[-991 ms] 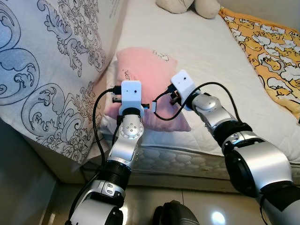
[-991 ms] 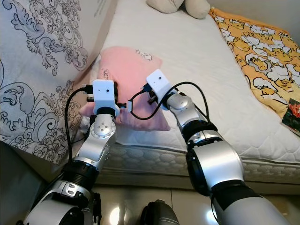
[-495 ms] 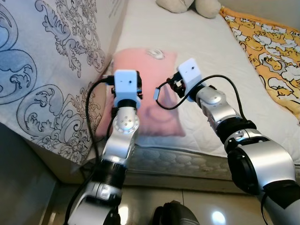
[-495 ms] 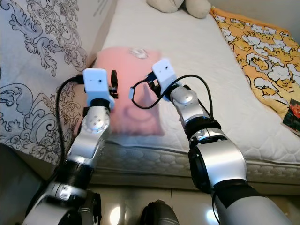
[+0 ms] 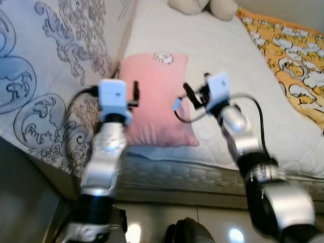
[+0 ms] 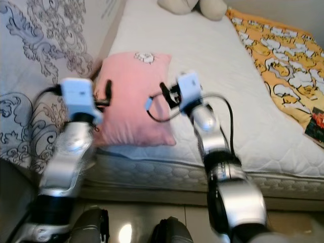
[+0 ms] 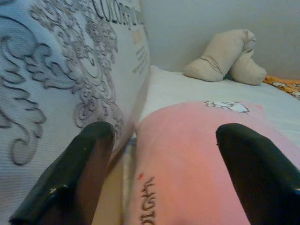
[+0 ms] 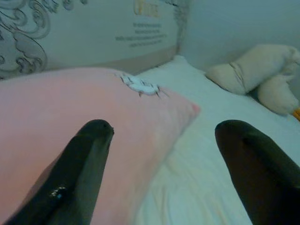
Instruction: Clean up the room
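At the near edge of the bed, the left gripper (image 7: 159,173) and right gripper (image 8: 161,171) both hover spread wide, holding nothing. Just beyond them a pink pillow (image 5: 157,98) lies on the white mattress (image 5: 217,45), beside a patterned grey quilt (image 5: 45,76). It looks soft, light and floppy; pinching opposite side edges seems best. Farther off sit a beige plush toy (image 7: 227,56) and a yellow blanket (image 5: 293,55).

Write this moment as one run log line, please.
left gripper: open, at pillow's left edge | right gripper: open, at its right edge | pillow: flat on bed beside patterned quilt
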Controlling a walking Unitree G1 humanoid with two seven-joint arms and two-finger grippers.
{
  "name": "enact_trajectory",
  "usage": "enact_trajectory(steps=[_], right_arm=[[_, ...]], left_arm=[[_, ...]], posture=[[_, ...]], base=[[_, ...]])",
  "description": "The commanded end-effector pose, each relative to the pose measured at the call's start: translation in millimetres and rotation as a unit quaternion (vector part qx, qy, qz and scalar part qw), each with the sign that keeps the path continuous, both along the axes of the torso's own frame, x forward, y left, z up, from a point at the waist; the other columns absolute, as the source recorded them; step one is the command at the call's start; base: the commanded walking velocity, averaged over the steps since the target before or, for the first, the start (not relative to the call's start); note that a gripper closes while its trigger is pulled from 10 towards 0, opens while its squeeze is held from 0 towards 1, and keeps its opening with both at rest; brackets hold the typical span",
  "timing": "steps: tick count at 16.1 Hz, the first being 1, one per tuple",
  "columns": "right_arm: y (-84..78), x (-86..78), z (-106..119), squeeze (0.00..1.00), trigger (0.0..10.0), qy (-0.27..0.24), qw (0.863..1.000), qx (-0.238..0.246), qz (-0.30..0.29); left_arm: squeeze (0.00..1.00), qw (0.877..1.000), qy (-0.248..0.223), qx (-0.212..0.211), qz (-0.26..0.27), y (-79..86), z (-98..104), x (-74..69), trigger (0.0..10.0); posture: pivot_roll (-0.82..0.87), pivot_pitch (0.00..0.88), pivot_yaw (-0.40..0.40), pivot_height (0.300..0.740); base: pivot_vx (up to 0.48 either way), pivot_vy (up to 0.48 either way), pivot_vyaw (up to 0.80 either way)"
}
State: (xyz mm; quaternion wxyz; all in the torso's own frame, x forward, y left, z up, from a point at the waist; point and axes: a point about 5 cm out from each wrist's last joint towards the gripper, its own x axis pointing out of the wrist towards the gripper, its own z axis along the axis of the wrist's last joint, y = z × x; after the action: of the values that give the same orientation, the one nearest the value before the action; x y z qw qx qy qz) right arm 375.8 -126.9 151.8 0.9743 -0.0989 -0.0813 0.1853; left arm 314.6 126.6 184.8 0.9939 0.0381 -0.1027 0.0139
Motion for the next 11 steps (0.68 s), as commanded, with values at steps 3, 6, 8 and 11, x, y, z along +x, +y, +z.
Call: enact_trajectory(steps=[3,6,8,11], right_arm=[[-8.0,2.3,11.1,1.00,10.0,-0.021,1.000,0.014,-0.018],[-29.7,-73.0,-33.5,1.00,10.0,-0.024,0.991,0.064,-0.111],[-38.1,-95.6,-37.3,1.00,10.0,-0.028,0.989,0.066,-0.128],[-49.0,-107.4,-47.1,1.00,10.0,0.006,0.984,0.086,-0.158]], left_arm=[[1.00,1.000,0.003,-0.005,-0.020,-8.3,0.6,-2.0,10.0],[1.00,0.997,0.047,0.040,-0.038,25.7,-22.6,-38.0,10.0],[1.00,0.996,0.051,0.057,-0.045,30.1,-23.5,-48.8,10.0],[1.00,0.995,0.041,0.067,-0.055,27.4,-16.6,-47.1,10.0]], posture=[[0.14,0.012,-0.161,0.697],[0.11,0.000,-0.121,0.697],[0.11,0.000,-0.118,0.697],[0.11,0.000,-0.112,0.697]], base=[[0.000,0.000,0.00],[0.000,0.000,0.00],[0.000,0.000,0.00],[0.000,0.000,0.00]])
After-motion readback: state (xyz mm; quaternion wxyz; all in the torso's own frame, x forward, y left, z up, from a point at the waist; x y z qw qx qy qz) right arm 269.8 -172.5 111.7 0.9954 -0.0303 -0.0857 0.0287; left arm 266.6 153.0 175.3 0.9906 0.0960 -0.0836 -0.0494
